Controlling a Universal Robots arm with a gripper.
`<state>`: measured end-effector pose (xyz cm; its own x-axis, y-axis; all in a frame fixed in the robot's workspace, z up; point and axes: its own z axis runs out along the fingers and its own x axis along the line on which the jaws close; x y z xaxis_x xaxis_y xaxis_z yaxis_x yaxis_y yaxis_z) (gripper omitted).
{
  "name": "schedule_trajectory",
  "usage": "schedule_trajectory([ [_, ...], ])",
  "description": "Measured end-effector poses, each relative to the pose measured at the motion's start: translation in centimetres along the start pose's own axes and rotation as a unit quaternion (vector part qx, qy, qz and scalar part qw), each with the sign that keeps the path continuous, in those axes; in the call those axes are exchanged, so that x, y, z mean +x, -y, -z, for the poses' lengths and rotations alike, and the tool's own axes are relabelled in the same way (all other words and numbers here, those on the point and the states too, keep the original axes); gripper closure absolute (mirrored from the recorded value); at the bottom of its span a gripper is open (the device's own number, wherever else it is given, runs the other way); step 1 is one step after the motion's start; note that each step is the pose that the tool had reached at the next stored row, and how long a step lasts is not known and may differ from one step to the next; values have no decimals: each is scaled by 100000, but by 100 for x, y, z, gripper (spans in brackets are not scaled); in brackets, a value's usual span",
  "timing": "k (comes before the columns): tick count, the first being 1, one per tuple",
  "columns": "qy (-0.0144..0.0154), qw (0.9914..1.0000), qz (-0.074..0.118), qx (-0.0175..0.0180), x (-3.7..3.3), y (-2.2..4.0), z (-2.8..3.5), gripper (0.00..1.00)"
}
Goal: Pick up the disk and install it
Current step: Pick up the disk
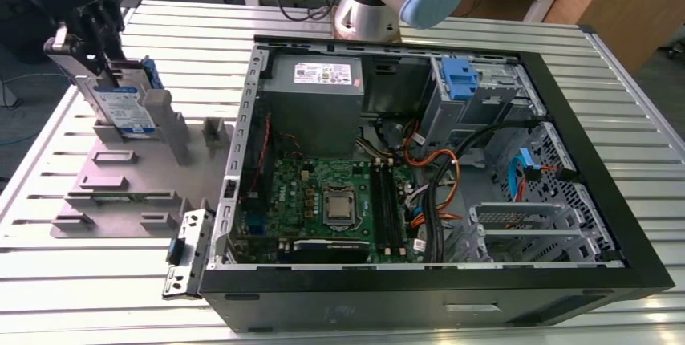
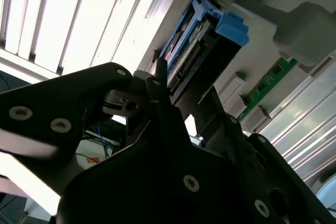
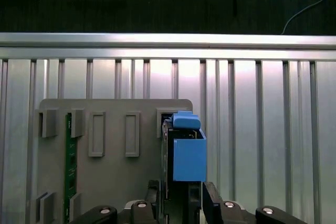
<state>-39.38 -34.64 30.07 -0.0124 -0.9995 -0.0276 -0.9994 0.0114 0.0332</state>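
The disk (image 1: 115, 106), a silver drive with a white-and-blue label and blue side rails, stands on edge in a slot of the grey holder plate (image 1: 120, 175) at the exterior view's left. My gripper (image 1: 104, 75) comes down on its upper end. In the first wrist view the disk (image 3: 186, 153) is edge-on with its blue handle facing the camera. The black fingers (image 3: 154, 199) press against both of its flat sides, so the gripper (image 3: 181, 203) is shut on it. The second wrist view has the disk (image 2: 185, 59) running out past the fingertips (image 2: 158, 80).
An open computer case (image 1: 605, 192) lies to the exterior view's right of the holder, with a grey power-supply box (image 1: 314, 92), motherboard (image 1: 321, 200) and a drive bay with a blue latch (image 1: 458, 80). A green circuit strip (image 3: 68, 163) sits in another holder slot. The arm's base (image 1: 370, 0) stands behind the case.
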Motion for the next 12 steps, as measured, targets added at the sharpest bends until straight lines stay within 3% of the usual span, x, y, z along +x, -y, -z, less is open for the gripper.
schedule_trajectory([
  [3, -3, 100000, 0, 0, 0, 1, 0, 61],
  [12, -3, 100000, -3, -3, 0, 4, 1, 61],
])
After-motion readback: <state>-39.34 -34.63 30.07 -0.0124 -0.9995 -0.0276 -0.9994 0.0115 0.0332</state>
